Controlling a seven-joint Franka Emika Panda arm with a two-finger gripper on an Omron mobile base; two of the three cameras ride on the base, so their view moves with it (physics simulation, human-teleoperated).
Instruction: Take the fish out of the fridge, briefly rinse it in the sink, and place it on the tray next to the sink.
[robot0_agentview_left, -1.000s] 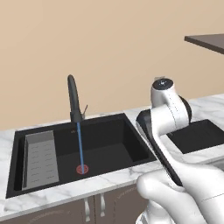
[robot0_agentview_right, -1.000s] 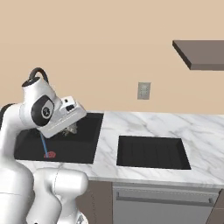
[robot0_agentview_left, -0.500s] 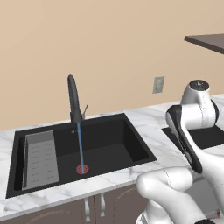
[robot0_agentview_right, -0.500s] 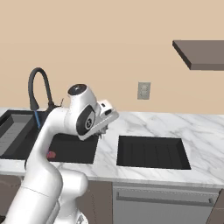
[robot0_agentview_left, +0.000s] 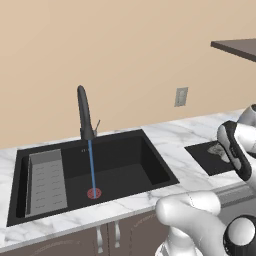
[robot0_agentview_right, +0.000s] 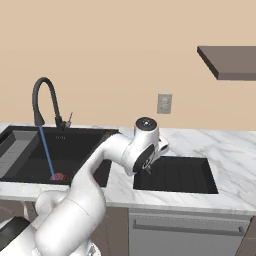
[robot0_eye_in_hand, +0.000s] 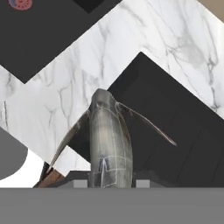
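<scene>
My gripper (robot0_eye_in_hand: 110, 181) is shut on the fish (robot0_eye_in_hand: 109, 140), a slim grey-silver body with thin fins spreading to either side. In the hand view the fish hangs over the near-left corner of the black tray (robot0_eye_in_hand: 175, 127), with white marble beside it. The right base view has the gripper (robot0_agentview_right: 149, 169) just above the tray's (robot0_agentview_right: 180, 175) left edge. The black sink (robot0_agentview_left: 115, 165) lies to the left, and a blue stream runs from its dark gooseneck faucet (robot0_agentview_left: 85, 112) onto the red drain ring (robot0_agentview_left: 93, 192). The fridge is out of view.
A grey slotted rack (robot0_agentview_left: 46, 182) sits in the sink's left part. A wall outlet (robot0_agentview_right: 164, 103) is behind the counter. A dark shelf (robot0_agentview_right: 227, 61) juts out high on the right. White marble counter (robot0_agentview_right: 235, 150) surrounds the tray.
The arm has swung right, from over the sink basin to above the tray's left edge, with the fish still held. The water keeps running.
</scene>
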